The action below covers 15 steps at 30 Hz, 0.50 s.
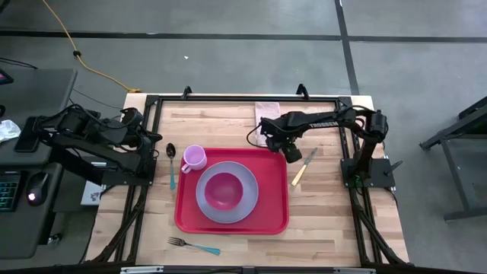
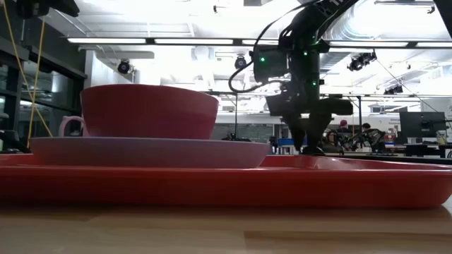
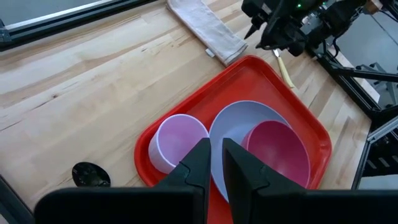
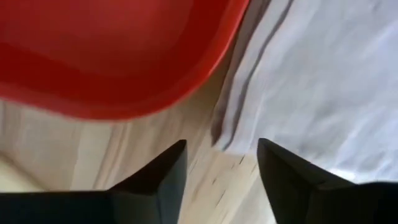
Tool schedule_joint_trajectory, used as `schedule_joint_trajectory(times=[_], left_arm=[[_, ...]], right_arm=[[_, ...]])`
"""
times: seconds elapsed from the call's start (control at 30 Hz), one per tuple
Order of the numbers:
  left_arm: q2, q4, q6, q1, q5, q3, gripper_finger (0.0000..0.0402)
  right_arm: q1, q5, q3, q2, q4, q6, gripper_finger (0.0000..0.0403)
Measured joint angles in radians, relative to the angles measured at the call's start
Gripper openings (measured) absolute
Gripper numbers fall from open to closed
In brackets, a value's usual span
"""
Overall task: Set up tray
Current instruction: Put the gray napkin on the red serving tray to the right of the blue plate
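1. Tray (image 1: 231, 221) lies mid-desk (image 1: 319, 221), holding a lavender plate (image 1: 227, 193) with a pink bowl (image 1: 222, 190) on it; a pink cup (image 1: 193, 158) sits at its far-left corner.
2. Right claw (image 1: 292, 154) hovers at the tray's far-right corner, fingers parted, gripping nothing.
3. Left claw (image 3: 214, 163), at the desk's left edge, seems nearly clenched and empty.
4. A cloth (image 1: 268, 111) is partly hidden under the right arm.

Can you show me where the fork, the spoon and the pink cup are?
fork (image 1: 193, 246), high view, middle of its handle.
spoon (image 1: 170, 150), high view, its dark bowl.
pink cup (image 1: 195, 157), high view, its open top.
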Motion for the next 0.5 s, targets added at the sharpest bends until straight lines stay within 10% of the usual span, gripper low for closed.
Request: schedule_joint_trajectory(times=[0.5], left_arm=[[0.0, -0.003, 0.008, 0.0, -0.002, 0.0, 0.0072]], right_arm=[[-0.006, -0.002, -0.003, 0.029, 0.076, -0.033, 0.02]])
